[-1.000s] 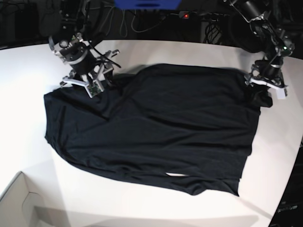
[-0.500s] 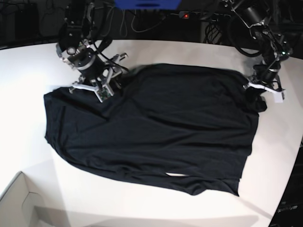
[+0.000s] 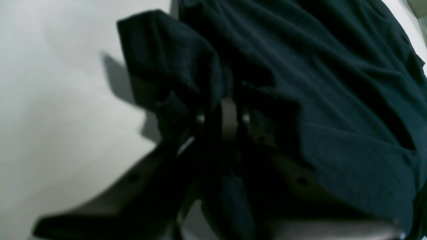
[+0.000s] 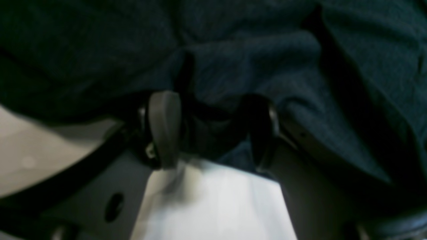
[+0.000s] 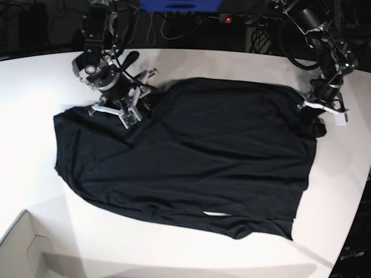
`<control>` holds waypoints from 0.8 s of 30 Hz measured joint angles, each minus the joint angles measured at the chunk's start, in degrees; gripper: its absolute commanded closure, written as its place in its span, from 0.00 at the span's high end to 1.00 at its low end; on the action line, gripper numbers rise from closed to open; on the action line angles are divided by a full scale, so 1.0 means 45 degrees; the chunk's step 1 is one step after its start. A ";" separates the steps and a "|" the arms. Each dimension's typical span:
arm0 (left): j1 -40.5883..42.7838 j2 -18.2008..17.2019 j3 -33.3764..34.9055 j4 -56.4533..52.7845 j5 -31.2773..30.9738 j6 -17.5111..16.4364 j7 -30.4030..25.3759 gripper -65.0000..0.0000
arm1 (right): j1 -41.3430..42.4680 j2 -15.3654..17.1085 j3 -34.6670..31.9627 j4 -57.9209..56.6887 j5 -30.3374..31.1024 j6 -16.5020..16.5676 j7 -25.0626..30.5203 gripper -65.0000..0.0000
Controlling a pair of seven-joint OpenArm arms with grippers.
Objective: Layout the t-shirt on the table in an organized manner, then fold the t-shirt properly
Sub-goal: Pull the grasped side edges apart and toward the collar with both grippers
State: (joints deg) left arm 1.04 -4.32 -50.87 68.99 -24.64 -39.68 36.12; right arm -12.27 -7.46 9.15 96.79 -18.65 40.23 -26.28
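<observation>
The black t-shirt lies spread on the white table, with creases and a bunched sleeve at its far right corner. There my left gripper is down on the cloth. In the left wrist view its fingers are pressed together on a fold of the t-shirt. My right gripper rests on the shirt's upper left edge. It is open in the right wrist view, its fingers apart, with the t-shirt bulging between them.
A pale cardboard box corner sits at the table's front left. Cables and dark equipment run behind the far edge. The table's curved edge drops off at the right.
My left gripper has shut on the fabric at the shirt's right corner. The right arm has shifted a little rightward onto the shirt's upper left edge, still open.
</observation>
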 measured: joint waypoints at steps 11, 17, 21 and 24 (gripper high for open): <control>-0.0005 -0.0384 0.0024 0.0000 0.0092 0.0000 0.0209 0.00 | -0.0957 -0.0005 0.0495 0.1049 0.0087 0.0000 0.0053 0.00; 0.0005 -0.0525 0.0024 0.0000 0.0097 0.0000 0.0301 0.00 | -0.1705 -0.0039 0.1078 0.2084 0.0136 0.0005 0.0092 0.00; 0.0010 -0.0520 0.0024 0.0005 0.0097 0.0000 0.0306 0.00 | -0.2288 -0.0039 0.1375 0.2409 0.0185 0.0010 0.0117 0.00; 0.0087 -0.0486 0.0034 0.0311 0.0131 -0.0010 0.0447 0.00 | -0.2652 -0.0039 0.1375 0.2414 0.0180 0.0010 0.0092 0.00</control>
State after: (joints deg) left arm 1.43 -6.50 -50.72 70.39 -24.05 -39.72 38.13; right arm -24.21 -7.64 15.33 107.66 -17.85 40.27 -25.87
